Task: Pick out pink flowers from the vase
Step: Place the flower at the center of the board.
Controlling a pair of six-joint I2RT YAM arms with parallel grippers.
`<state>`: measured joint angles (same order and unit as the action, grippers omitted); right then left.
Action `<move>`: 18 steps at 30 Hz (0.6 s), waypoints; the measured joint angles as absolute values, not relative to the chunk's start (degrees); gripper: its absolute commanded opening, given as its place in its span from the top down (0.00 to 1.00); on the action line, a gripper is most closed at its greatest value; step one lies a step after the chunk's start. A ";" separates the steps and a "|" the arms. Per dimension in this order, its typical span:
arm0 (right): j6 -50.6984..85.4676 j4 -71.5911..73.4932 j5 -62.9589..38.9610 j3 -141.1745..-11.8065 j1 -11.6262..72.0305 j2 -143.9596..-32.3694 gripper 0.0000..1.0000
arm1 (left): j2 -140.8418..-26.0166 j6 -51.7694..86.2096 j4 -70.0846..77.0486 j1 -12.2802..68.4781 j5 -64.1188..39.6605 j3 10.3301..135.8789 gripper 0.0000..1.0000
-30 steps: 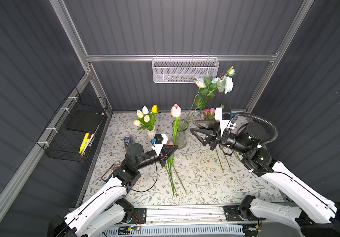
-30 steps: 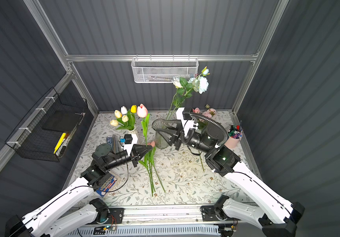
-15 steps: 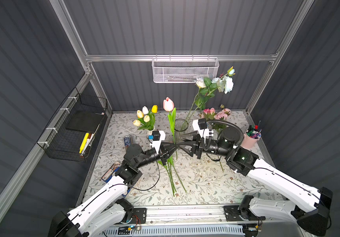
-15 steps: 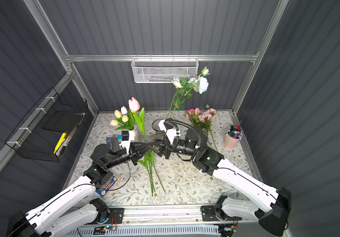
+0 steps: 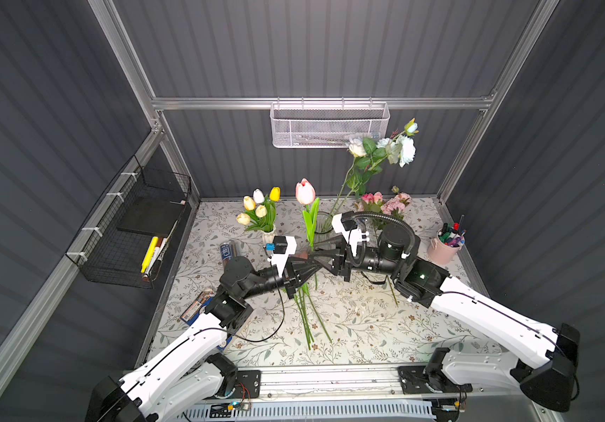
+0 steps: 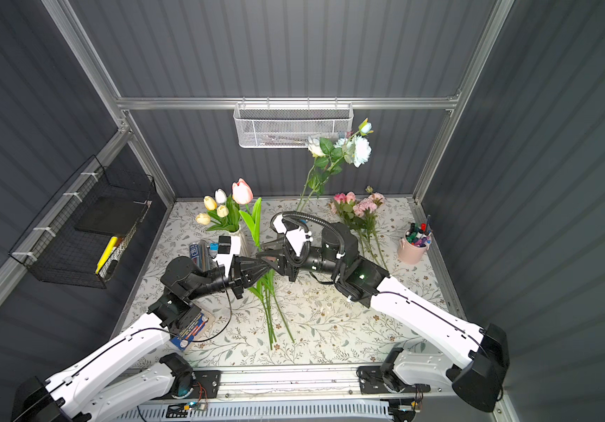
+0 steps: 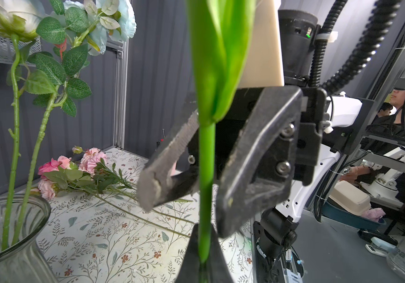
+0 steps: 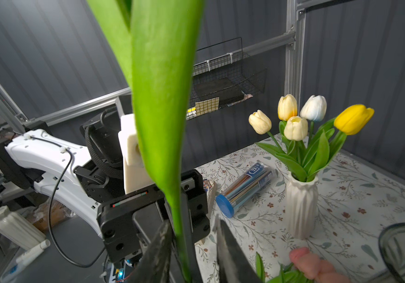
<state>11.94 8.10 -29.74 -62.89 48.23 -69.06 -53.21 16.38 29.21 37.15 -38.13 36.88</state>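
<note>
A pink tulip [image 5: 305, 191] [image 6: 242, 190] stands upright on its green stem [image 7: 206, 171], clear of the glass vase [image 5: 321, 226] behind it. My left gripper [image 5: 313, 263] [image 7: 205, 257] is shut on the stem low down. My right gripper [image 5: 312, 255] [image 8: 194, 235] faces it from the right, jaws apart, with the stem [image 8: 179, 220] between the fingers [image 7: 172, 152], just above the left grip. White and pale blue roses [image 5: 403, 149] remain in the vase [image 7: 13, 245]. More pink flowers [image 5: 385, 204] lie at the back right. Tulip stems [image 5: 306, 314] lie under the grippers.
A white vase of yellow and white tulips [image 5: 260, 215] stands close on the left, with a tube of pencils [image 5: 228, 252] beside it. A pink cup of pens [image 5: 447, 244] is at the right edge. Wire baskets hang on the left wall [image 5: 136, 234] and back wall [image 5: 328, 124].
My right arm swung in from the right to meet the left gripper, and its jaws narrowed around the tulip stem. The left gripper kept its hold, carrying the tulip slightly left of the vase.
</note>
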 measured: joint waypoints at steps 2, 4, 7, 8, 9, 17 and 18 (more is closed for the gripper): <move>11.84 8.10 -30.00 -62.92 48.23 -69.06 0.83 | -53.21 16.38 29.21 37.15 -38.44 36.91 1.00; 11.92 8.10 -30.33 -63.02 48.38 -69.06 0.89 | -53.21 16.38 29.19 37.12 -38.61 36.91 1.00; 11.88 8.08 -30.65 -63.09 48.47 -69.08 0.96 | -53.21 16.38 29.21 37.12 -38.68 36.91 1.00; 12.01 8.05 -30.68 -63.09 48.47 -69.06 0.98 | -53.21 16.38 29.21 37.12 -38.68 36.91 1.00; 12.03 8.03 -30.70 -63.09 48.47 -69.06 0.99 | -53.21 16.38 29.19 37.12 -38.70 36.91 1.00; 11.92 8.05 -30.33 -63.11 48.47 -69.08 1.00 | -52.77 16.60 27.92 37.15 -38.20 36.91 0.36; 11.77 8.03 -30.11 -63.11 48.47 -69.08 1.00 | -52.49 16.21 27.31 37.15 -37.82 36.91 0.34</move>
<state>11.77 8.03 -30.11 -63.11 48.47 -69.08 -52.49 16.21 27.31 37.15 -37.82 36.91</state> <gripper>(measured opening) 0.060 0.628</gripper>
